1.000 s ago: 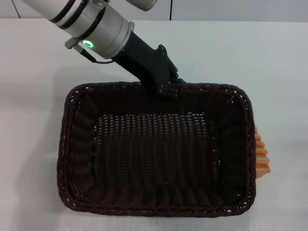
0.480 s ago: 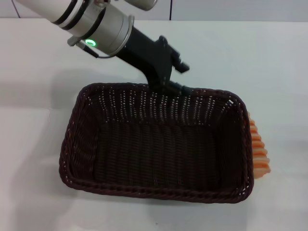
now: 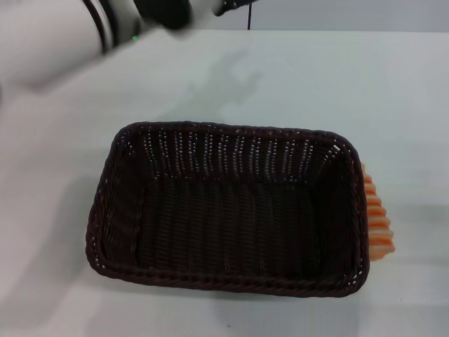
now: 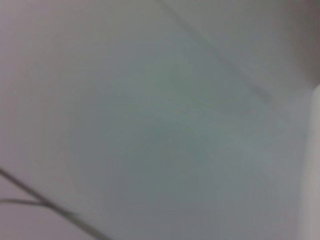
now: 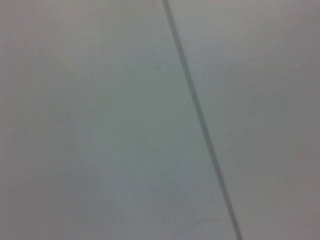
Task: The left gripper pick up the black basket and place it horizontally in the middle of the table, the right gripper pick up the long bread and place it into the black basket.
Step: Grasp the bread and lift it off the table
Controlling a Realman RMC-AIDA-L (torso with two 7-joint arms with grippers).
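Note:
The black basket stands flat and empty on the white table, its long side running left to right, near the middle. The long bread, cream with orange stripes, lies against the outside of the basket's right wall and is mostly hidden behind it. My left arm is a blur at the top left, well clear of the basket. Its black gripper is at the top edge, above and behind the basket's far rim, holding nothing. My right gripper is out of view.
Bare white tabletop surrounds the basket on the far side and on the left. Both wrist views show only plain grey surface crossed by thin dark lines.
My left gripper has let go of the basket's far rim and pulled up and back to the top left. The basket has stayed where it was set down.

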